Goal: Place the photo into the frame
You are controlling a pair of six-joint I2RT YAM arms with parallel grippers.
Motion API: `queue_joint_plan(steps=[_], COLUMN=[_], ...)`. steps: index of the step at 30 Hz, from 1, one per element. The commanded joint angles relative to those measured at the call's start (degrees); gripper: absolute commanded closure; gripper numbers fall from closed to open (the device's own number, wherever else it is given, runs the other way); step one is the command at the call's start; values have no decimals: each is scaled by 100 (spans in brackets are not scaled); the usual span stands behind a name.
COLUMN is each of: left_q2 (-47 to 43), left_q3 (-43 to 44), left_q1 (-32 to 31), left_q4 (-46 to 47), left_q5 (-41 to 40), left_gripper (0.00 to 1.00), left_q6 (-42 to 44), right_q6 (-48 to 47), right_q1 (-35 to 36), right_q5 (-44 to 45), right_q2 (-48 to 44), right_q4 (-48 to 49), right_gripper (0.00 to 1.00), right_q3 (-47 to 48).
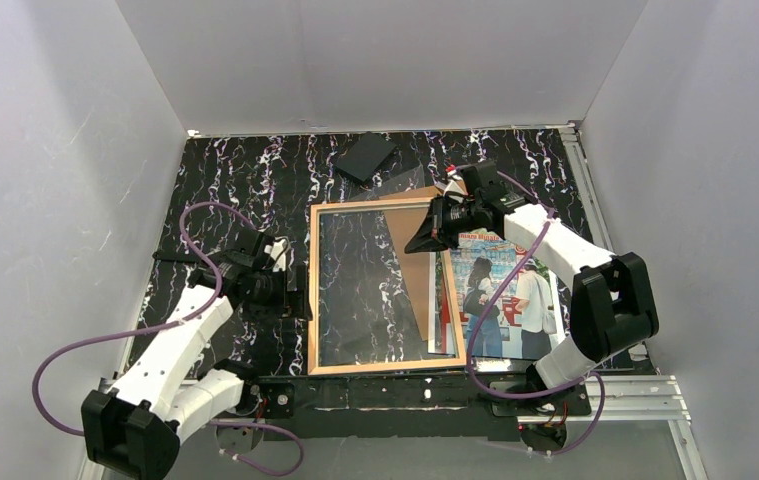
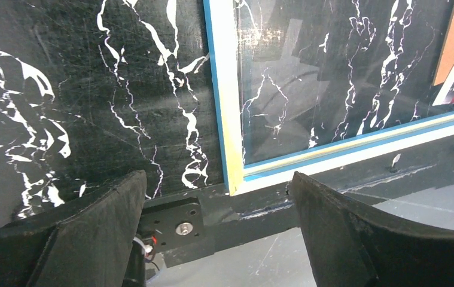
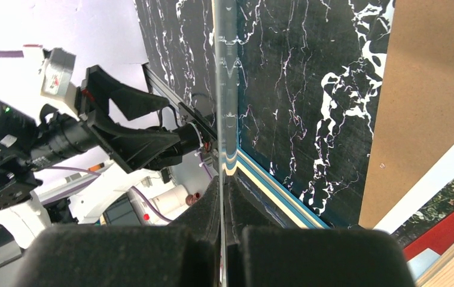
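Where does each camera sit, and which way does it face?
Top external: above and behind the robot, looking down on the frame; both arms show.
Left wrist: over the table, aimed at the frame's near left corner; open left gripper shows.
Right wrist: sighting along the clear pane pinched by the right gripper, toward the left gripper.
Shared: both wrist views show the frame's blue edge.
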Motion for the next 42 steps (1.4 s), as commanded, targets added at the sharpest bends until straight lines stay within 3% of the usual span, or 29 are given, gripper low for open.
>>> queue_joint_plan(steps=[1,13,22,30,32,34,42], left_q2=[211,644,928,1245,1377,1526,2054], left_q3=[-278,-805,-1038,-1138,-1185,-1256,-1436], left_q1=[35,48,206,765,890,1010,1300], left_q4=[-126,517,1011,1489,1655,1794,2200], left_q5=[207,27,281,1116,1314,1441,1546], left_gripper=[10,30,37,46,52,64,63], left_q6=[-389,-1100,-1354,-1519,-1574,-1658,-1738], right_q6=[-121,-19,24,31,69,83,159], right_q1=[65,249,283,296,310,311,354], right_q5=[-461,-590,-726,-892,-947,-975,-1061], right_q2=[-216,-451,-450,-457,-459,-464,-465], right_q4=[296,713,1008,1184,1263,1303,1423], right_gripper=[99,99,99,99,99,99,99], right_q3=[-49,-249,-414,-486,-529,-547,-584])
